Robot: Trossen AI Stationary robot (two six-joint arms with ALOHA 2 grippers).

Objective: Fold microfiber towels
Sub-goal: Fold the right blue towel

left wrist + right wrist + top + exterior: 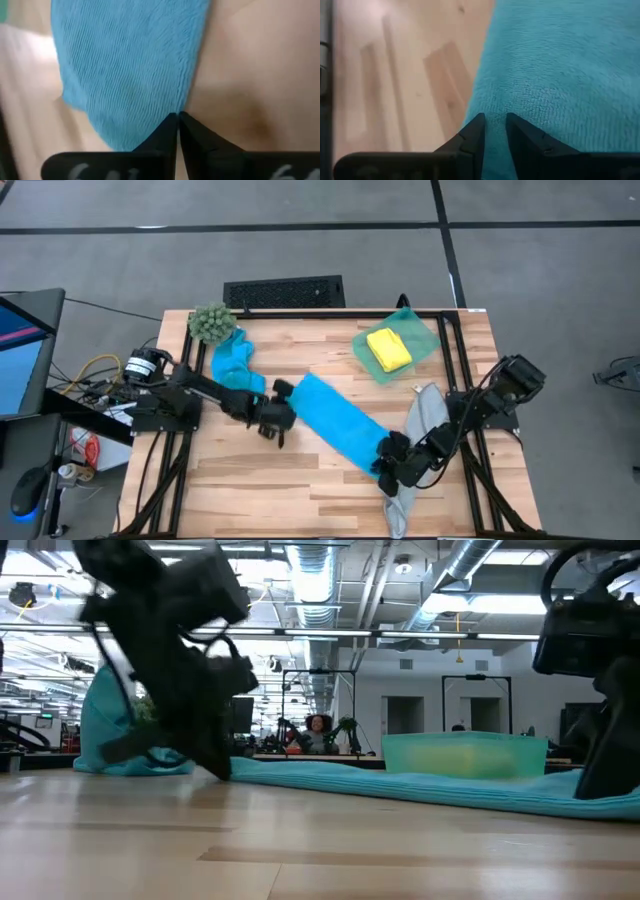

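The left claw pinches one end and the right claw is part open over the other end of the long flat turquoise microfiber towel [338,420], stretched between left claw [283,418] and right claw [385,463].

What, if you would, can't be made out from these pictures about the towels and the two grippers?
- Blue towel: its end under the right gripper, high view, covered by the gripper.
- Grey towel: middle part, high view, hidden by the right arm.
- Left gripper: low view, motion-blurred.
- Yellow towel: low view, hazy behind the green bin.
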